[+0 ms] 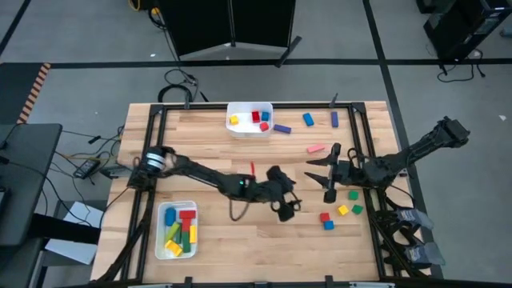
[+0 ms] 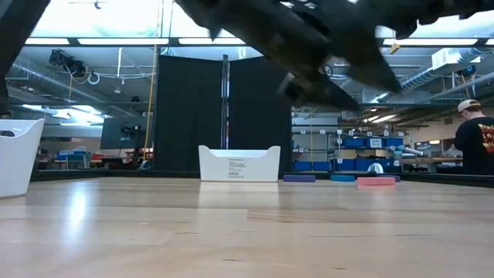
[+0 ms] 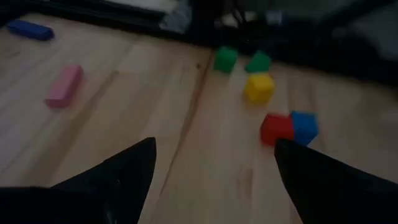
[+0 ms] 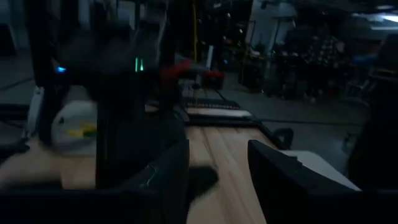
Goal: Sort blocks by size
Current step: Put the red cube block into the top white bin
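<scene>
Blocks lay scattered over the pale wooden tabletop and in two white trays. Near the right side sat a loose cluster: a red cube touching a blue cube, a yellow cube beside them, and two green cubes just beyond. The left claw hovered near mid-table, to the left of that cluster, its two dark fingers spread apart and holding nothing. In its wrist view the red cube and blue cube lay ahead of the right-hand finger, apart from it, with the yellow cube and green cubes farther on.

The right claw hung above the tabletop just behind the cluster, fingers parted and empty. A pink flat bar lay near it toward the far edge; the same bar showed off to the side in the left wrist view. Farther back lay a blue block, a purple upright-lying bar and a purple short bar.

The far white rectangular tray held red, yellow and blue small pieces. The near-left white rectangular tray held longer red, blue, green and yellow bars. In the low view a person stood in the room beyond the tabletop.
</scene>
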Robot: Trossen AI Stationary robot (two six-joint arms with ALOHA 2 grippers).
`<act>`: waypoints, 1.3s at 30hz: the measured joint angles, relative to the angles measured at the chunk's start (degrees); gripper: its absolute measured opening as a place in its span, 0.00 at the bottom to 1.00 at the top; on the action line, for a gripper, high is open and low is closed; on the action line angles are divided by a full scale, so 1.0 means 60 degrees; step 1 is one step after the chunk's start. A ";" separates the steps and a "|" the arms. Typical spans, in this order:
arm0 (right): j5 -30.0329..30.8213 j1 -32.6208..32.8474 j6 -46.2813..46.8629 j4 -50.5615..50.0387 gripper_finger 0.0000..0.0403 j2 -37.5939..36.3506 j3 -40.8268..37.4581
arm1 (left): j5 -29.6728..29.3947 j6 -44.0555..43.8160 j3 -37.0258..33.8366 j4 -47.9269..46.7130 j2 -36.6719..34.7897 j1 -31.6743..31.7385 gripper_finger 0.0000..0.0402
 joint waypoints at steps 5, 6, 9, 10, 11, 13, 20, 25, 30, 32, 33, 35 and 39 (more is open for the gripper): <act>0.0109 0.0370 -0.0092 -0.0149 0.45 -0.0374 0.0000 | 0.0022 0.0760 0.1616 0.0051 0.1644 -0.0140 0.86; 0.0122 0.0445 -0.0093 -0.0179 0.45 -0.0422 0.0000 | 0.0037 0.0890 0.1922 0.0172 0.1966 -0.0167 0.86; 0.0136 0.0587 -0.0151 -0.0133 0.45 -0.0522 0.0000 | 0.0103 0.1269 0.2605 0.0273 0.2748 -0.0203 0.87; 0.0140 0.0646 -0.0185 -0.0143 0.45 -0.0544 -0.0002 | 0.0196 0.1372 0.2742 0.0225 0.2935 -0.0210 0.87; 0.0145 0.0690 -0.0195 -0.0106 0.45 -0.0557 -0.0004 | 0.0244 0.1427 0.2882 0.0147 0.3100 -0.0229 0.88; 0.0148 0.0755 -0.0232 -0.0102 0.44 -0.0589 -0.0004 | 0.0485 0.1514 0.3196 0.0268 0.3473 -0.0232 0.88; 0.0164 0.0857 -0.0268 0.0017 0.44 -0.0593 -0.0002 | 0.1324 0.1737 0.3477 0.0997 0.4142 -0.0396 0.96; 0.0165 0.0857 -0.0269 0.0082 0.45 -0.0591 -0.0004 | 0.1299 0.1897 0.3470 0.1603 0.4398 -0.0504 0.99; 0.0165 0.0853 -0.0272 0.0188 0.45 -0.0582 -0.0004 | 0.0911 0.1876 0.3468 0.2373 0.4781 -0.0502 0.98; 0.0165 0.0853 -0.0268 0.0229 0.44 -0.0593 -0.0004 | 0.0768 0.1854 0.3469 0.2910 0.5000 -0.0502 0.98; 0.0165 0.0853 -0.0272 0.0237 0.44 -0.0589 -0.0004 | 0.0731 0.1833 0.3459 0.3019 0.5041 -0.0498 0.98; 0.0165 0.0853 -0.0268 0.0248 0.43 -0.0589 -0.0004 | 0.0725 0.1823 0.3466 0.3114 0.5099 -0.0498 0.98; 0.0165 0.0849 -0.0268 0.0290 0.43 -0.0589 -0.0004 | 0.0816 0.1817 0.3469 0.3715 0.5249 -0.0483 0.98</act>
